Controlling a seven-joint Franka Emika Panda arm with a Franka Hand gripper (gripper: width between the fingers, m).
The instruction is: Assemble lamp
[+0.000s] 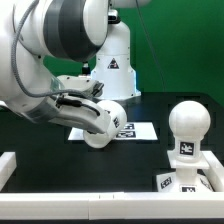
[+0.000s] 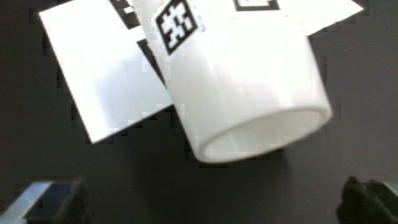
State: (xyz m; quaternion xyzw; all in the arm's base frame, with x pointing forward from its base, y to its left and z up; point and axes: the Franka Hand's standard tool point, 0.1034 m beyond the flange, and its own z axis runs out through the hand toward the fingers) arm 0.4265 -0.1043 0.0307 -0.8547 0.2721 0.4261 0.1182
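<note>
The white tapered shade (image 2: 240,90) lies on its side on the black table, partly over the marker board (image 2: 98,70), with tags toward its far end and its open mouth toward the camera. In the exterior view the shade (image 1: 102,122) lies just under the arm's hand. My gripper (image 2: 210,205) is open and empty, hovering above the shade; one dark fingertip (image 2: 45,200) shows on each side, wide apart and not touching it. The rounded bulb (image 1: 187,125) stands upright on the flat square base (image 1: 185,181) at the exterior view's right front.
The marker board (image 1: 138,130) lies mid-table. The white robot pedestal (image 1: 115,65) stands behind it. A white rail (image 1: 100,207) runs along the front edge and another (image 1: 8,165) at the exterior view's left. The arm's bulk fills the upper left.
</note>
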